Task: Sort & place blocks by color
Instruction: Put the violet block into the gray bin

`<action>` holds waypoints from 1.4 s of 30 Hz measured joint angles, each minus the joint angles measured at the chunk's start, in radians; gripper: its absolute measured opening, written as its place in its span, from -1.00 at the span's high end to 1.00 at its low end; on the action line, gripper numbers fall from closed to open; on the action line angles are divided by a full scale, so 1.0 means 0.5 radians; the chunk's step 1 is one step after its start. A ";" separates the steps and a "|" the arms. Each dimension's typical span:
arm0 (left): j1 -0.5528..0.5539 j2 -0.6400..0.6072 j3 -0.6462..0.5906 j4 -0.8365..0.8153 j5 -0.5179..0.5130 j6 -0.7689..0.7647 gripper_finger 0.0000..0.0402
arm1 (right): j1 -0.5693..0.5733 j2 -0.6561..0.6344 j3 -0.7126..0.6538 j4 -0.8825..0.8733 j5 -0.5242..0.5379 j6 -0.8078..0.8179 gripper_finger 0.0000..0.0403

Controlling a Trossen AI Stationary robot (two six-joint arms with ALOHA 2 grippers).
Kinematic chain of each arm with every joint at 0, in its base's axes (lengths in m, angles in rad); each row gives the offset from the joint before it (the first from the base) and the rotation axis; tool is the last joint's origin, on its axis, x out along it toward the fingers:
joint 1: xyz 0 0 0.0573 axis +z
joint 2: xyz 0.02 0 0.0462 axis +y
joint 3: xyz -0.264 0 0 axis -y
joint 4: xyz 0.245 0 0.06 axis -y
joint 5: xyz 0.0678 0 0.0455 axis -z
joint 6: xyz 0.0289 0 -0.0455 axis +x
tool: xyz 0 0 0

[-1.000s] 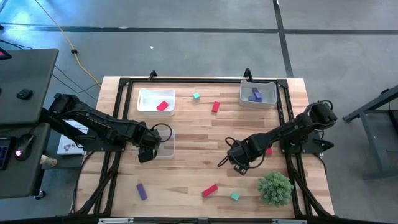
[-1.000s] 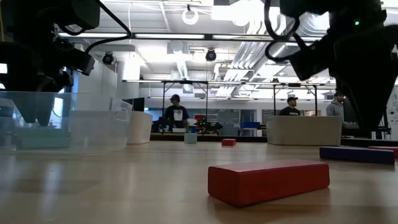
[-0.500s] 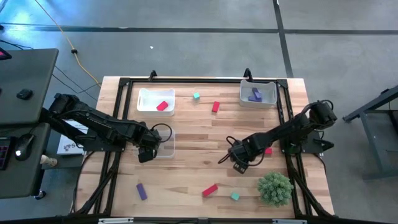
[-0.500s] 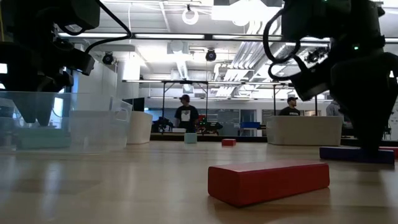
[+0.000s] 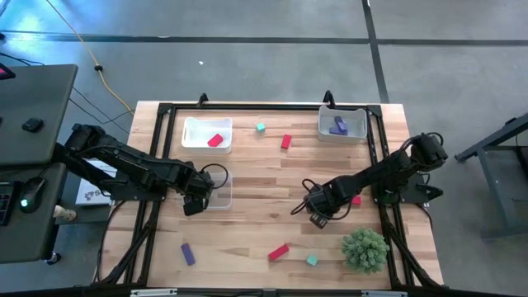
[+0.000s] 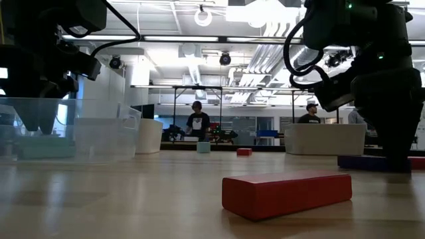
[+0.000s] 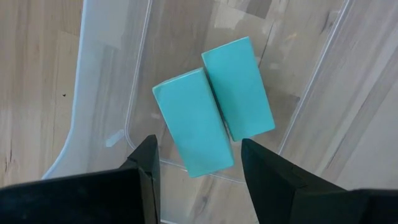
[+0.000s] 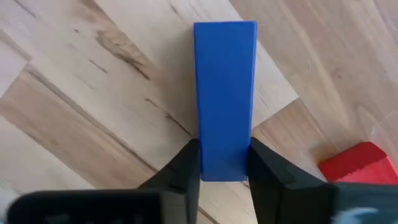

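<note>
Two teal-green bar blocks [image 7: 211, 102] lie in the clear plastic bin [image 5: 219, 190] under your released left gripper [image 7: 198, 163]. Beside the green spiky plant ball [image 5: 365, 248], your right gripper [image 8: 224, 163] grasps a blue-purple bar block [image 8: 225, 93]. No writing is readable.

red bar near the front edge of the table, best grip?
Take the red bar at mid-length, across its narrow width, from straight above. It lies flat and diagonal on the table, with both long sides free, so turn the fingers square to its long axis.
</note>
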 joint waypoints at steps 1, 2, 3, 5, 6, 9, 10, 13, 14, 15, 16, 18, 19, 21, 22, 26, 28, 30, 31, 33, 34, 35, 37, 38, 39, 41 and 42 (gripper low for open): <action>0.000 0.000 0.000 0.000 0.000 0.000 0.32 | 0.001 0.000 0.003 0.001 -0.001 -0.016 0.64; 0.000 0.000 0.000 0.000 0.000 0.000 0.32 | 0.001 0.001 0.007 -0.003 -0.001 -0.023 0.64; 0.000 0.000 0.000 0.001 0.000 0.000 0.32 | 0.001 0.003 0.011 -0.004 -0.001 -0.031 0.64; 0.001 0.000 0.000 0.001 0.000 0.000 0.32 | 0.001 0.007 0.027 -0.017 -0.005 -0.063 0.64; 0.000 0.000 0.000 0.000 0.000 0.000 0.32 | 0.001 0.009 0.039 -0.020 -0.013 -0.073 0.64; 0.000 0.000 0.000 0.001 0.000 0.000 0.32 | 0.002 0.008 0.083 -0.018 -0.016 -0.097 0.64; 0.000 0.000 0.000 0.001 0.000 0.000 0.32 | 0.002 0.009 0.092 -0.028 -0.016 -0.113 0.64; 0.000 0.000 0.000 0.001 -0.001 0.000 0.32 | -0.003 0.009 0.139 -0.024 0.004 -0.128 0.64; 0.000 0.000 0.000 0.001 0.000 0.000 0.32 | -0.006 0.008 0.152 -0.032 0.018 -0.128 0.64; 0.000 0.000 0.000 0.001 0.000 0.000 0.32 | -0.008 0.008 0.165 -0.048 0.034 -0.129 0.64; 0.000 0.000 0.000 0.001 0.000 0.000 0.32 | -0.010 0.008 0.185 -0.060 0.051 -0.129 0.64; 0.000 0.000 0.003 -0.001 0.000 -0.002 0.32 | -0.023 0.008 0.229 -0.055 0.086 -0.152 0.64; 0.000 0.000 0.008 -0.001 0.000 -0.001 0.32 | -0.032 0.008 0.249 -0.065 0.097 -0.167 0.64; 0.000 0.000 0.030 -0.003 0.000 -0.001 0.32 | -0.056 0.008 0.300 -0.111 0.126 -0.202 0.64; 0.000 0.000 0.047 -0.005 0.000 -0.001 0.32 | -0.075 0.008 0.329 -0.128 0.144 -0.223 0.64; 0.000 0.000 0.113 -0.008 -0.003 0.000 0.32 | -0.161 0.008 0.434 -0.236 0.201 -0.357 0.64; 0.000 0.000 0.144 -0.015 -0.010 0.000 0.32 | -0.209 0.008 0.491 -0.278 0.236 -0.448 0.64; 0.000 0.000 0.178 -0.038 -0.012 0.000 0.32 | -0.263 0.008 0.540 -0.334 0.257 -0.543 0.64; 0.000 0.000 0.195 -0.047 -0.013 0.000 0.32 | -0.291 0.008 0.563 -0.358 0.260 -0.591 0.64; 0.000 0.000 0.233 -0.068 -0.017 0.000 0.32 | -0.351 0.007 0.601 -0.391 0.270 -0.684 0.64; 0.000 0.000 0.250 -0.078 -0.018 0.000 0.32 | -0.380 0.007 0.619 -0.414 0.282 -0.728 0.64; 0.001 0.000 0.267 -0.088 -0.020 0.000 0.32 | -0.409 0.007 0.635 -0.436 0.296 -0.772 0.64; 0.000 0.000 0.306 -0.125 -0.034 0.000 0.32 | -0.469 0.007 0.675 -0.474 0.317 -0.865 0.64; 0.000 0.000 0.325 -0.143 -0.048 0.000 0.32 | -0.499 0.007 0.696 -0.487 0.320 -0.915 0.64; 0.000 0.000 0.345 -0.161 -0.072 0.000 0.32 | -0.531 0.007 0.717 -0.507 0.322 -0.966 0.64; 0.001 0.000 0.382 -0.184 -0.130 0.023 0.32 | -0.595 0.007 0.761 -0.544 0.325 -1.069 0.64; 0.004 0.000 0.402 -0.187 -0.154 0.042 0.32 | -0.629 0.007 0.787 -0.566 0.327 -1.126 0.64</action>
